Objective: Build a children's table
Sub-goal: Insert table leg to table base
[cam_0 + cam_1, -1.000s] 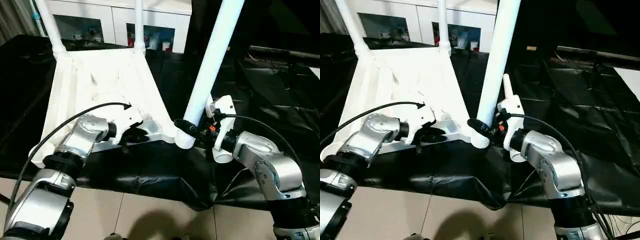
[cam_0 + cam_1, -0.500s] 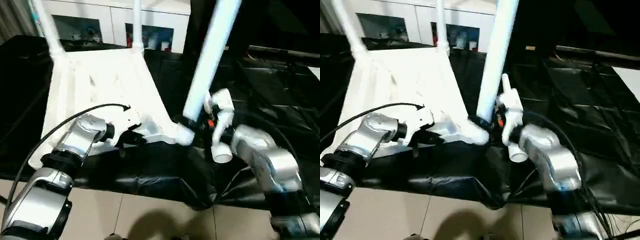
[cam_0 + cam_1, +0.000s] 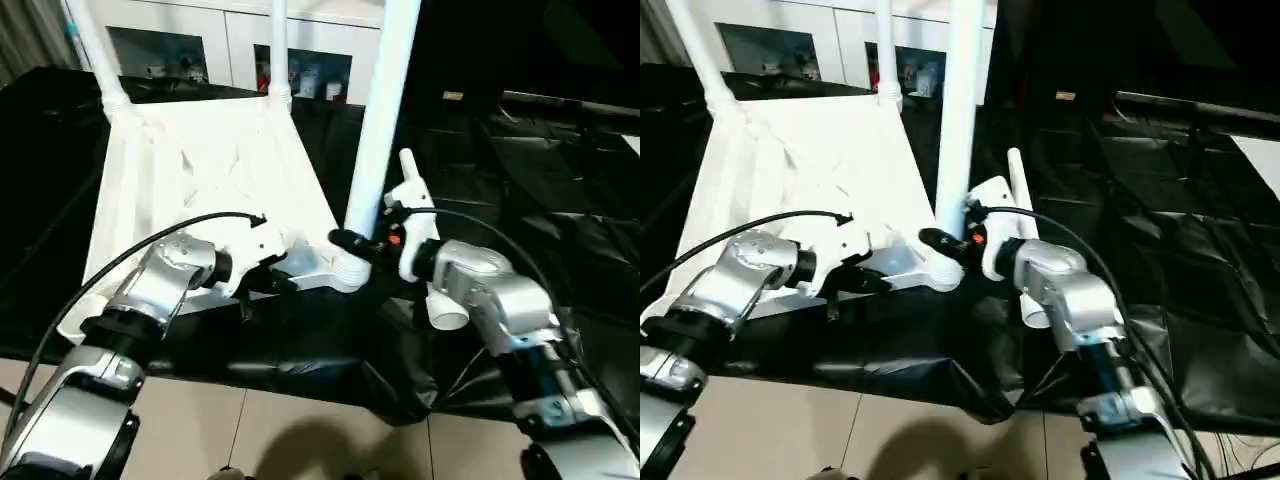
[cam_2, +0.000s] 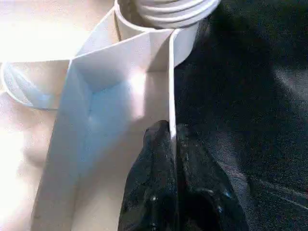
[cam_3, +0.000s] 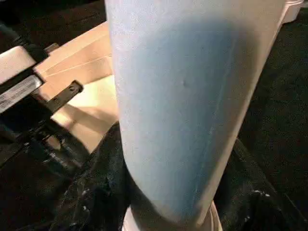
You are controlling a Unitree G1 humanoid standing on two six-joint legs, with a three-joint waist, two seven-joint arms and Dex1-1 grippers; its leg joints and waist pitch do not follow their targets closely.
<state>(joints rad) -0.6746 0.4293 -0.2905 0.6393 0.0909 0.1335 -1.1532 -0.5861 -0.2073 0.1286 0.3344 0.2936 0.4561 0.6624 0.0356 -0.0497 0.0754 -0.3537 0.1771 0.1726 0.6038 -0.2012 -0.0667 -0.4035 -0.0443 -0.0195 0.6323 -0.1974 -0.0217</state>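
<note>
The right gripper (image 3: pixel 345 240) clasps the long white tapered tube leg (image 3: pixel 378 130) upright over the white plastic top's round corner socket (image 3: pixel 350 270), while the left gripper (image 4: pixel 172 144) pinches the top's thin rim rib (image 4: pixel 171 82).

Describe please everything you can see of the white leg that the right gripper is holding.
The leg is a long, smooth white tube, plastic by its look, with a ribbed, threaded lower end. It stands nearly upright, and its top runs out of the picture. The right gripper is closed around it just above that end. The ribbed end sits at the mouth of the near corner socket of the upturned tabletop; whether it is fully seated cannot be told.
</note>
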